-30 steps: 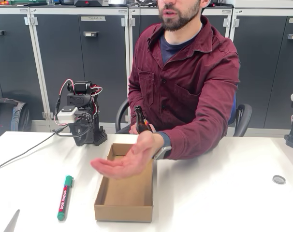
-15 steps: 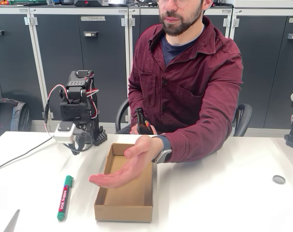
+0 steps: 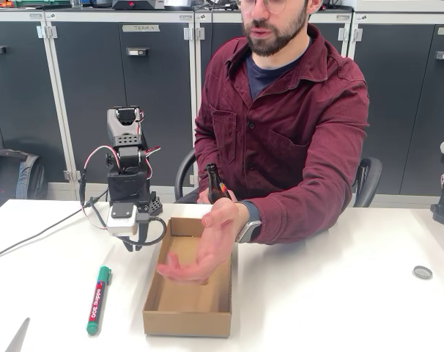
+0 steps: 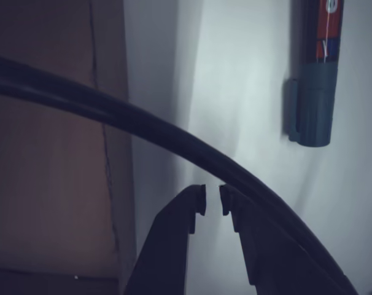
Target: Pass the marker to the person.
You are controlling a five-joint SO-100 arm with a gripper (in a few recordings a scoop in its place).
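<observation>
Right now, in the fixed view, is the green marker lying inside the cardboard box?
No, the marker lies on the white table, left of the cardboard box.

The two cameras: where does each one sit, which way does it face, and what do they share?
Fixed view: sits across the table, facing the seated person, the box and the whole arm with its gripper.
Wrist view: rides on the arm, looking down past the nearly closed gripper and a cable.
Shared: the marker, the gripper, the box edge.
</observation>
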